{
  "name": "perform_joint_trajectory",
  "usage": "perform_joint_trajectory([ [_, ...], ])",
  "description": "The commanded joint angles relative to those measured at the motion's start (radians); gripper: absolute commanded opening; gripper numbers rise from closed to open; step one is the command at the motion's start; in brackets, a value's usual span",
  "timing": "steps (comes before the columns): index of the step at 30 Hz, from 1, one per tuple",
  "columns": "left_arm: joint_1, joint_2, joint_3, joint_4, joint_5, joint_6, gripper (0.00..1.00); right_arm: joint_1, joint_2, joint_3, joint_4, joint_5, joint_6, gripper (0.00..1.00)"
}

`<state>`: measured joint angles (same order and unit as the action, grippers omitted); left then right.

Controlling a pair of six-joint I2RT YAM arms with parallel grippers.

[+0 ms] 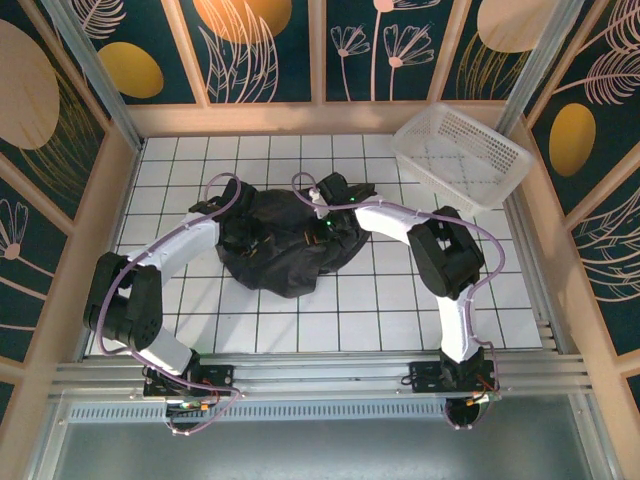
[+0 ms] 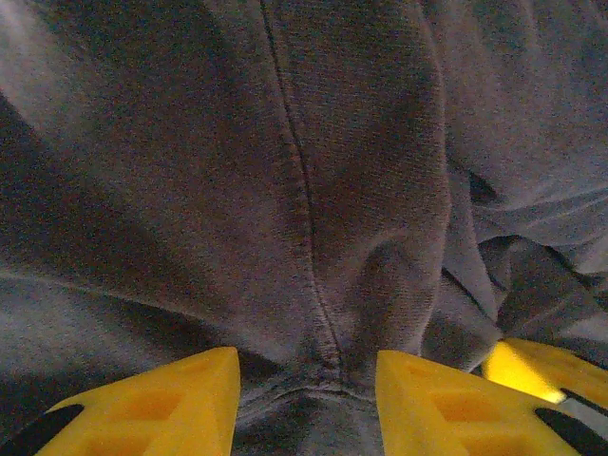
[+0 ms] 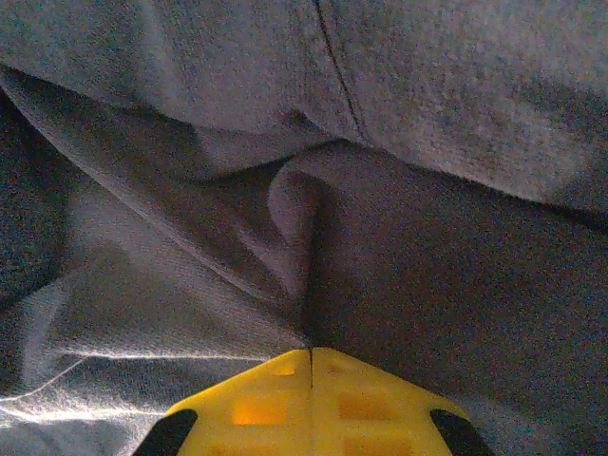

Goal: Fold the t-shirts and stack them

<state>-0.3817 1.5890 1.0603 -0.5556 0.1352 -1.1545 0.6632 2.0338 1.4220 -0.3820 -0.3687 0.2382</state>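
White gridded tabletop (image 1: pixel 300 330) enclosed by teal floral-patterned wall panels (image 1: pixel 260 50).

- From above, the dark t-shirt heap (image 1: pixel 290 240) is one crumpled mass; how many shirts make it up can't be told, and neither sleeves nor collar can be picked out.
- The left gripper (image 1: pixel 236 203), at the heap's left edge, has its open fingertips in view above the cloth there.
- The right gripper (image 1: pixel 328 208), just right of the heap's middle, blends into the black fabric; its tips are lost.
- The left wrist picture cuts off its yellow fingers (image 2: pixel 161 408) at the bottom edge; cloth bunches between them.
- The right wrist picture cuts off its closed fingers (image 3: pixel 313 404) likewise, and the fabric runs past every edge.
- The basket (image 1: pixel 460 155), right of the heap: its small holes show as a lattice.
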Motion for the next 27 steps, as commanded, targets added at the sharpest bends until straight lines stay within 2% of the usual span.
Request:
perform_joint_trajectory([
  [1,0.004,0.030,0.029,0.041,0.034,-0.025,0.42,-0.004,-0.037,-0.018,-0.010,-0.027,0.019,0.00],
  [8,-0.007,0.081,0.024,0.047,0.072,-0.012,0.32,-0.008,-0.033,-0.027,0.004,-0.030,0.036,0.00],
  [21,-0.023,0.173,0.054,0.030,0.078,0.042,0.32,-0.021,-0.038,-0.029,0.003,-0.033,0.042,0.00],
  [25,-0.023,0.188,0.061,0.032,0.077,0.050,0.20,-0.023,-0.040,-0.030,0.003,-0.034,0.046,0.00],
  [27,-0.023,0.185,0.067,0.030,0.066,0.054,0.10,-0.023,-0.041,-0.031,0.002,-0.033,0.046,0.00],
])
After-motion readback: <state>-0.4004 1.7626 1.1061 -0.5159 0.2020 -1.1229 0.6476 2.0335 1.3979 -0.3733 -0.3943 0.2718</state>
